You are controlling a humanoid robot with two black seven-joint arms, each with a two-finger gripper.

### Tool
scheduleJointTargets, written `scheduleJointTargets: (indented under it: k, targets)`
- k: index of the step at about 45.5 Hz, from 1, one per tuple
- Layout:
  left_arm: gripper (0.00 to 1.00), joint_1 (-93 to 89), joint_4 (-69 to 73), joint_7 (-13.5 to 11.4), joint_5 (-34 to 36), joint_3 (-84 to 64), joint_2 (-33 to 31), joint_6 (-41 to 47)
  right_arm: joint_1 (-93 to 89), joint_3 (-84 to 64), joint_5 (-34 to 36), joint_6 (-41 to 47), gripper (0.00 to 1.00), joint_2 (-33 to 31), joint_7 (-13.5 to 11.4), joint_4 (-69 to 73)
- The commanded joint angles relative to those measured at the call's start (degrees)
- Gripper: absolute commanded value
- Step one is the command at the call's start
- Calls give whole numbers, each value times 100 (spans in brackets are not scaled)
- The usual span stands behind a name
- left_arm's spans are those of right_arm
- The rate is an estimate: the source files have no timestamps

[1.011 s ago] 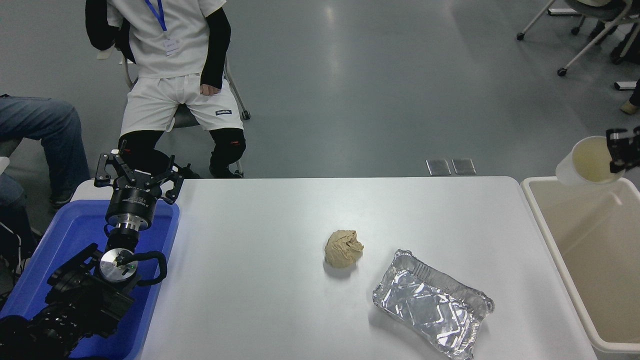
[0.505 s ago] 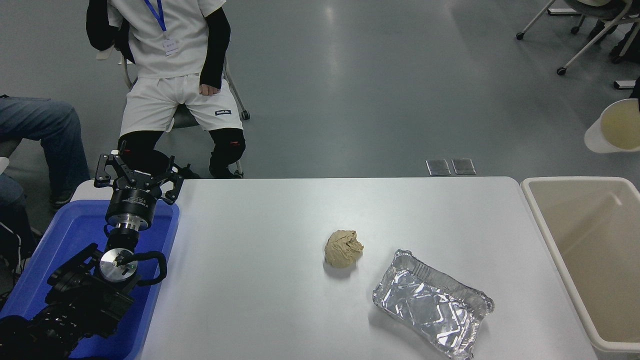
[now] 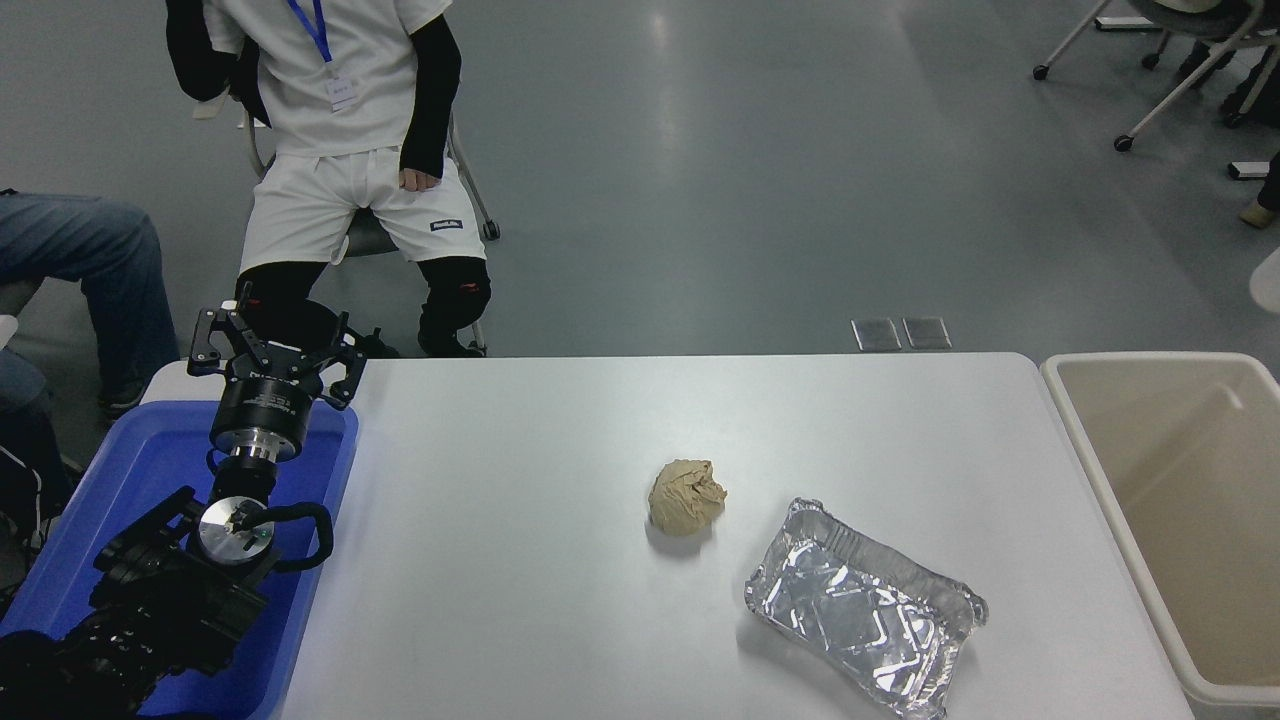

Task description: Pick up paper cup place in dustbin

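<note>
Grey floor fills the top of the head view, and below it the white table [image 3: 520, 560] is spread wide. At the lower left, the left arm is seen parked over a blue plastic tub [image 3: 140, 470], and the left gripper [image 3: 275, 350] is held with its fingers splayed apart, nothing between them. Near the table's middle a crumpled tan paper ball [image 3: 687, 495] is found, and just beside it to the right — a foil tray [image 3: 865, 620], set at a slant, its shiny bottom showing. Off the table's right end the dustbin [image 3: 1075, 420] is seen, beige, open-topped. At the far right edge, above the dustbin and well apart from it, a white sliver is caught — the paper cup [image 3: 1268, 278], mostly cut off by the frame. No part of the right gripper is shown. At the far side a seated person [image 3: 350, 120] in white is seen, and jeans-clad legs [image 3: 80, 260] at the left.
</note>
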Motion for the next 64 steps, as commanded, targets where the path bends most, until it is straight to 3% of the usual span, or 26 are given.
scheduleJointTargets:
  k: [1, 21, 45, 52, 64]
  targets:
    - [99, -1, 0, -1, -1, 0, 2, 0, -898, 586, 24, 1, 0, -373, 1, -759]
    - [99, -1, 0, 8, -1, 0, 2, 0, -2699, 2493, 24, 1, 0, -979, 1, -1849]
    - [99, -1, 0, -1, -9, 0, 2, 0, -5081, 4348, 41, 1, 0, -1015, 1, -1911]
    - [99, -1, 0, -1, -9, 0, -7, 0, -5635, 4796, 506, 1, 0, -1006, 1, -2007]
    - [99, -1, 0, -1, -9, 0, 2, 0, -6242, 5192, 797, -1316, 0, -637, 1, -2113]
